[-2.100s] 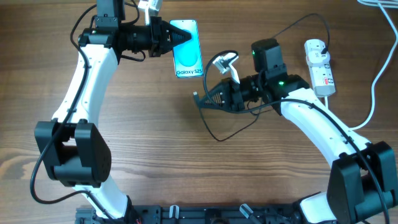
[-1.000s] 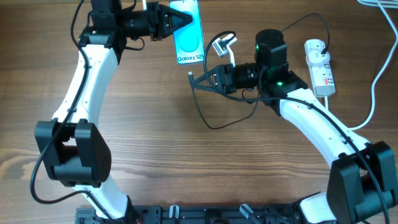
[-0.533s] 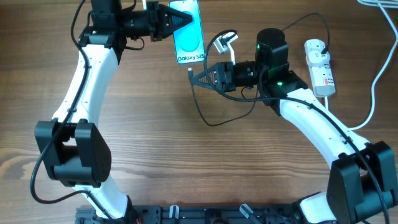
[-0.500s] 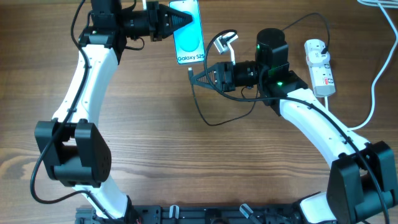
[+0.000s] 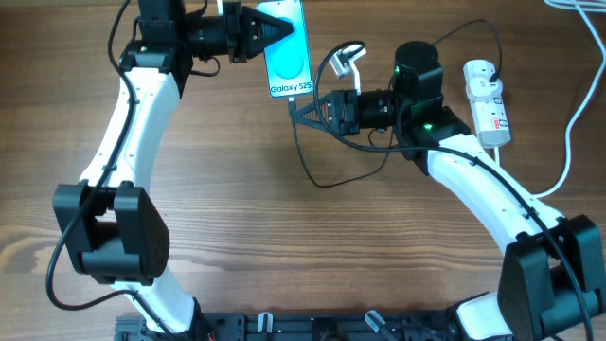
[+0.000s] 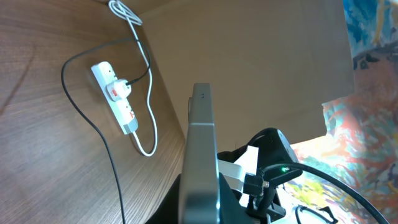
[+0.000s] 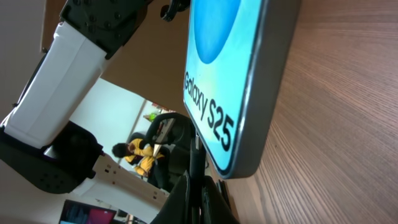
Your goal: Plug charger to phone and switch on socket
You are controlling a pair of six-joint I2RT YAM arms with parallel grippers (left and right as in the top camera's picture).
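Left fingers [image 5: 248,33]: clamped narrow on the left long edge of the phone [image 5: 289,66], which I have held with its cyan screen facing up.
Right fingers [image 5: 324,110]: pinched shut on the plug tip of the charger [image 5: 305,167], pointing left toward the phone's near end.
Plug tip: in my right wrist view it sits right at the phone's near short edge, just under the "Galaxy S25" text; I cannot tell whether it is seated in the port or only touching.
Phone position: far side of the surface [image 5: 237,237], left of centre, its long axis running far to near.
Charger run: the thin black cable drops from my right fingers, loops across the wood nearer to me, then passes under the right arm.
Socket [image 5: 486,102]: far right on the surface, well apart from the phone, lying lengthwise far to near with a white plug [image 5: 494,71] in its far end.
White cord [image 5: 574,114]: curves along the right edge, beside the socket.
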